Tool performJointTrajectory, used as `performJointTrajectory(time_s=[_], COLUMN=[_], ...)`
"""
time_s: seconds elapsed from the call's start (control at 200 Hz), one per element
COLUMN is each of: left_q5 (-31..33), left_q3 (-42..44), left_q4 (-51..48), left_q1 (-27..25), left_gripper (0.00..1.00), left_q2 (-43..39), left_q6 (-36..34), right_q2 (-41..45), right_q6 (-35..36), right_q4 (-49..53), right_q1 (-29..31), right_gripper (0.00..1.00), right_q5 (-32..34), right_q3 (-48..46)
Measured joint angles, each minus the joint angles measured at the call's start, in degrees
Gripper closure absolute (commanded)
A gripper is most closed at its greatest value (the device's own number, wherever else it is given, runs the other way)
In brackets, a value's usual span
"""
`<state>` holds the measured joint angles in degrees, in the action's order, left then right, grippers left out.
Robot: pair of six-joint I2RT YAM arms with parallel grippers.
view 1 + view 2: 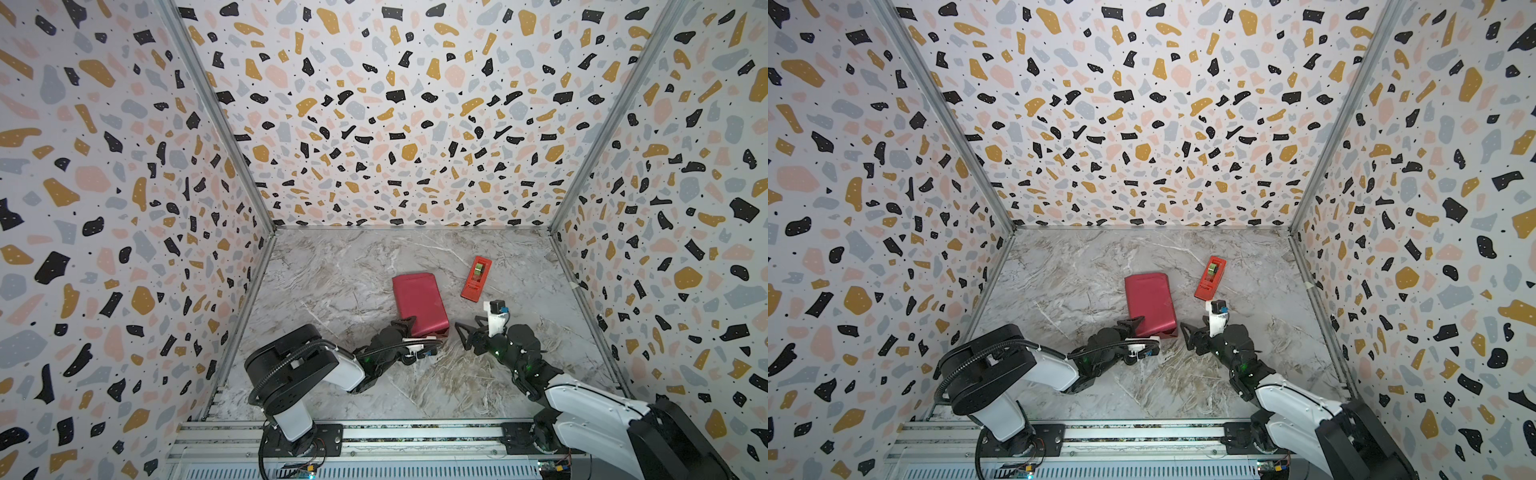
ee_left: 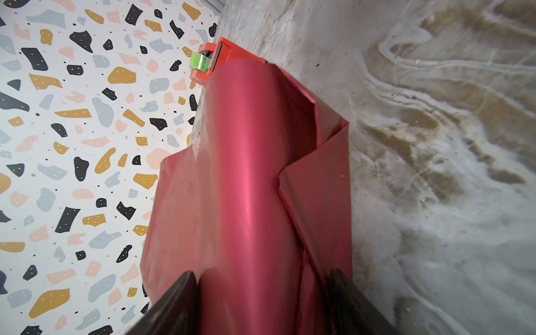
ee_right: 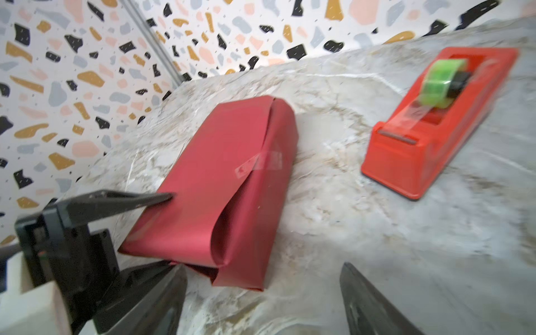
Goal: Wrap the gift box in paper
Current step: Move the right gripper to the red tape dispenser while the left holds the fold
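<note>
1. The paper (image 1: pixel 419 301): a crimson sheet wrapped around a squat block on the marble table (image 1: pixel 332 270). The gift box itself shows no bare face, so I judge it to be inside.
2. Seam: runs along the right long side, at the edge of the top face, held by a clear tape strip (image 3: pixel 261 165).
3. Long axis: runs from the near edge of the table toward the back wall, leaning slightly to the right at the near end.
4. Near end: not yet folded; a loose loop and flaps of paper stand open there.
5. Left gripper (image 1: pixel 415 332): at that near end, with one finger over the top face and one low by the table. The jaws are closed against the paper between them.
6. Right gripper (image 1: pixel 467 332): jaws apart and empty. The parcel lies just beside it on its left, not touching.
7. Tape dispenser (image 1: pixel 476 278): red-orange with a green roll, beyond the right gripper and apart from the parcel.
8. Judgement: the coming fold turns on the open near end. Both arms are close, but only the right is free.
</note>
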<state>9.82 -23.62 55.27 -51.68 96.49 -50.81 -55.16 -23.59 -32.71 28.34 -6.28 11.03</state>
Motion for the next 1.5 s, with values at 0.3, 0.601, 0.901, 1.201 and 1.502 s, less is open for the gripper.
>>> performJointTrajectory(time_s=[0.3,0.601,0.901,1.201,1.502], left_q5=[-0.37,-0.59,-0.63,-0.68,-0.72], left_q3=[0.00,0.00,0.00,0.00,0.00], left_q4=[0.09,0.09,0.09,0.07,0.04], left_q1=[0.24,0.24,0.26,0.26,0.26], left_gripper=[0.31,0.31,0.31,0.31,0.31], left_q2=[0.00,0.00,-0.02,-0.02,-0.04], left_q6=[0.00,0.00,0.00,0.00,0.02], right_q2=[-0.59,-17.66,-33.55,-42.29,-48.24], right_q6=[-3.04,-8.83,-13.70,-16.87,-18.97], right_q4=[19.63,24.20,22.56,19.41,15.50], right_q1=[-13.97,-23.12,-25.88,-26.25,-26.51], right_gripper=[0.22,0.39,0.52,0.58,0.69], right_q5=[-6.78,-18.36,-27.82,-32.04,-34.49], right_q3=[16.11,26.36,35.67,38.93,40.89])
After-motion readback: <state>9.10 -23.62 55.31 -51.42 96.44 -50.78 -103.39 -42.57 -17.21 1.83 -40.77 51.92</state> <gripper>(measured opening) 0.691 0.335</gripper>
